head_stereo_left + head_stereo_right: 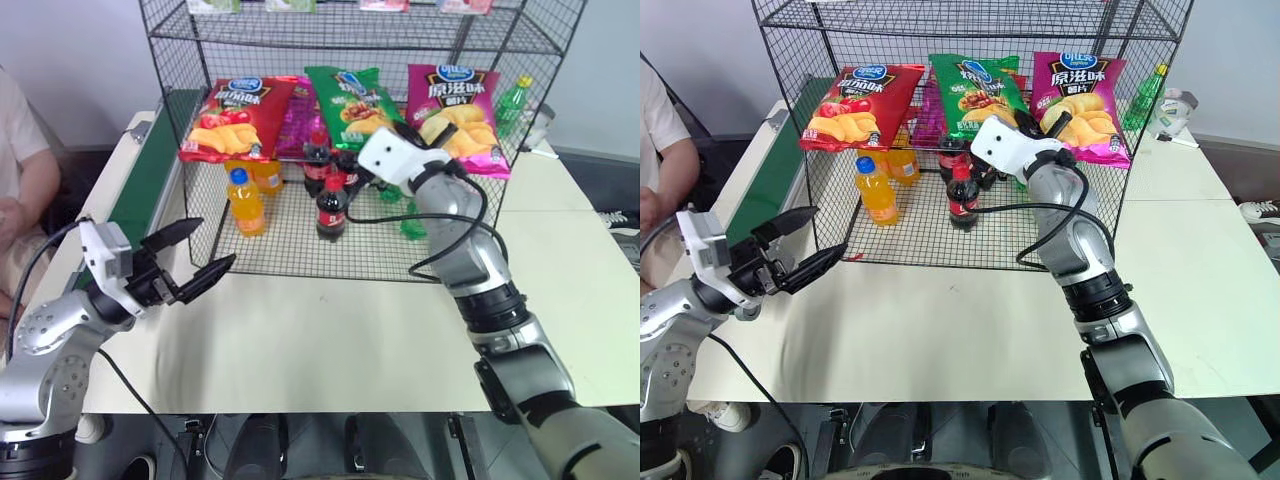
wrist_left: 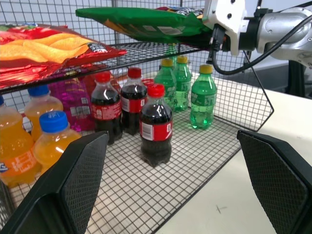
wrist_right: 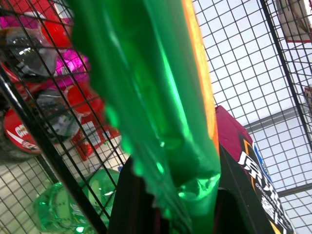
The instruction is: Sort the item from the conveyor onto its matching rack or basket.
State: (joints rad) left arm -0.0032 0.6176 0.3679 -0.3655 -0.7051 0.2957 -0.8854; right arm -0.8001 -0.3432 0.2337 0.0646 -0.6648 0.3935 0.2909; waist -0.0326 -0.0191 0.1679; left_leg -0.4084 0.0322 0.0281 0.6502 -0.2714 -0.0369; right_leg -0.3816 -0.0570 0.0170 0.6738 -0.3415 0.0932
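One green bag (image 1: pixel 346 98) is held tilted over rack (image 1: pixel 300 225) middle tier, between red bag (image 1: pixel 232 117) and pink bag (image 1: pixel 458 105). Right gripper (image 3: pixel 168 204) clamped on its near edge. Left gripper (image 1: pixel 190 258) spread wide, idle over table (image 1: pixel 320 330). Step: placing. Next: release, withdraw clear of mesh.

The glossy green crisp bag (image 1: pixel 348 103) is held tilted over a middle tier of the black wire-mesh rack (image 1: pixel 300 250), between a red bag and a pink one. The dark green conveyor (image 1: pixel 150 170) runs beside the rack's left side.
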